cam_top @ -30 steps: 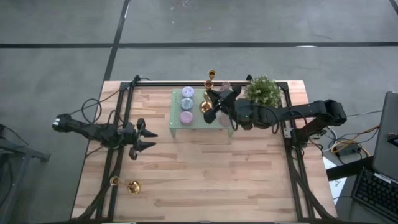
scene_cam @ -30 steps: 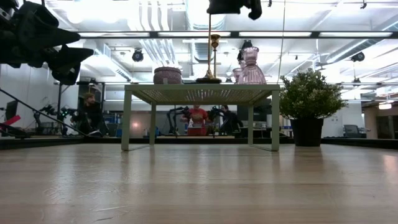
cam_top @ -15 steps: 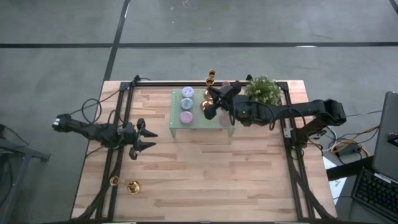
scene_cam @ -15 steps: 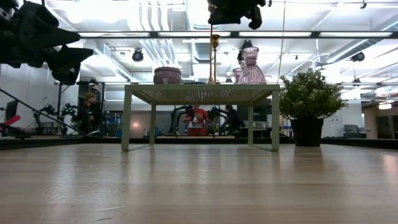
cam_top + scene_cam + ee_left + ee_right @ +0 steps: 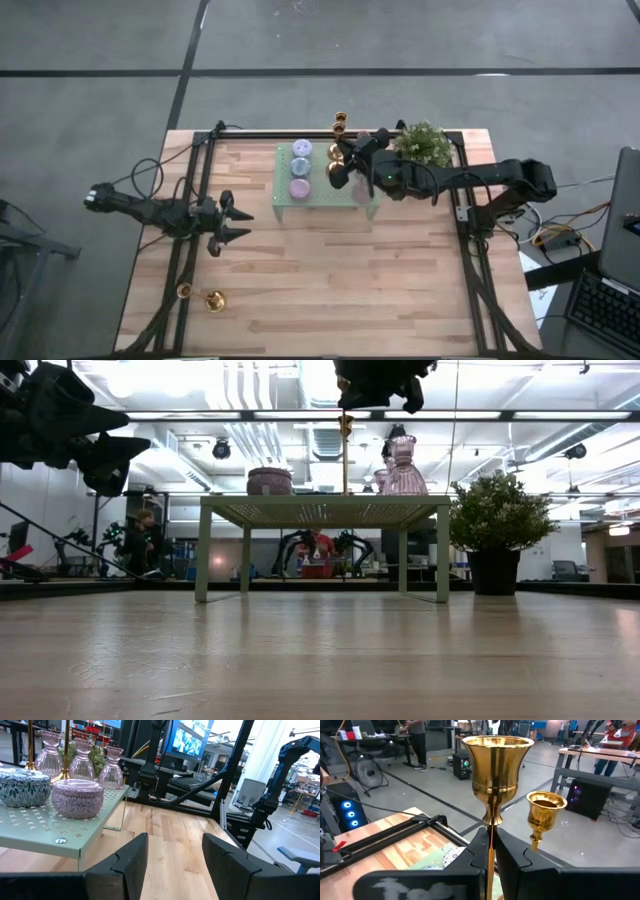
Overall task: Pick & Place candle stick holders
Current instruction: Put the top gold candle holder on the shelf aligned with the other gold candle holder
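Observation:
My right gripper (image 5: 343,165) hovers over the green shelf (image 5: 283,208), shut on a tall gold candle stick holder (image 5: 496,760) that stands upright. A second gold holder (image 5: 545,812) stands just beyond it, near the table's far edge (image 5: 338,122). Another gold holder (image 5: 214,300) lies at the table's near left. My left gripper (image 5: 238,222) waits open at the left, level, pointing right, past the shelf's near edge. In the low view the held holder's stem (image 5: 345,460) drops from my right gripper (image 5: 380,378) to the shelf top; its base is hidden. My right gripper pinches the holder's slim stem (image 5: 491,831) between its two fingers, a little below the cup. The fingers (image 5: 509,851) come about level from the table's right and lie across the stem. The holder stays upright; whether its base rests on the shelf, I cannot tell.
Three round candles (image 5: 300,168) sit in a row on the shelf's left part, with pink glass vases (image 5: 82,760) at the shelf's right end. A potted plant (image 5: 424,146) stands close behind my right wrist. The black frame rails (image 5: 190,250) run along both table sides.
My right gripper has carried the holder a little toward the table's far edge, staying shut on the stem. The holder's flared base, which showed on the shelf top in the low view a second ago, no longer shows there.

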Robot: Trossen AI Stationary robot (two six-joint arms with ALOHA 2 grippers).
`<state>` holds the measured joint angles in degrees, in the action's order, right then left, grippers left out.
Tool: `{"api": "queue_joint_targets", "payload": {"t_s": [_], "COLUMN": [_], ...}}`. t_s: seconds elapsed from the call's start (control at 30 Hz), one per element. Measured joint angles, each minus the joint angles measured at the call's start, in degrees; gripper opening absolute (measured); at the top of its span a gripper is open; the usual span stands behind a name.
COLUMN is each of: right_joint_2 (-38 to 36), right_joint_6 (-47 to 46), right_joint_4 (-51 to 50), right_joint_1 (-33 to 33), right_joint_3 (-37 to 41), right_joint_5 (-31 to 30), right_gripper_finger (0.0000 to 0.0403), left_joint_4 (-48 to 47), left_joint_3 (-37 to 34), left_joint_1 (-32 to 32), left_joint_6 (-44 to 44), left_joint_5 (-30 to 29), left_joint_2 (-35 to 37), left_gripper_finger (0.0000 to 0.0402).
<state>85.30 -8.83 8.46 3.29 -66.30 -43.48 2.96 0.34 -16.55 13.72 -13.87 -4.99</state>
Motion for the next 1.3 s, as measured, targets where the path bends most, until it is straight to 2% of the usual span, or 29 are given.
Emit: {"api": "queue_joint_targets", "payload": {"t_s": [0.7, 0.97, 1.17, 1.3], "right_joint_2": [-0.04, -0.04, -0.07, -0.18], "right_joint_6": [-0.68, -0.67, -0.64, -0.65], "right_joint_4": [-0.95, -1.02, -1.02, -1.52], "right_joint_1": [0.40, 0.38, 0.30, -0.26], "right_joint_3": [-0.02, -0.02, -0.02, -0.02], "right_joint_5": [-0.02, 0.29, 5.82, 6.09], "right_gripper_finger": [0.0014, 0.0071, 0.0105, 0.0119], "left_joint_4": [0.00, 0.01, 0.02, 0.00], "left_joint_3": [0.00, 0.00, 0.00, 0.00], "left_joint_1": [0.01, 0.01, -0.01, 0.01], "left_joint_6": [0.00, 0.01, 0.00, 0.00], "left_joint_5": [0.00, 0.00, 0.00, 0.00], "left_joint_2": [0.00, 0.00, 0.00, 0.00], "left_gripper_finger": [0.0193, 0.0193, 0.0193, 0.0193]}}
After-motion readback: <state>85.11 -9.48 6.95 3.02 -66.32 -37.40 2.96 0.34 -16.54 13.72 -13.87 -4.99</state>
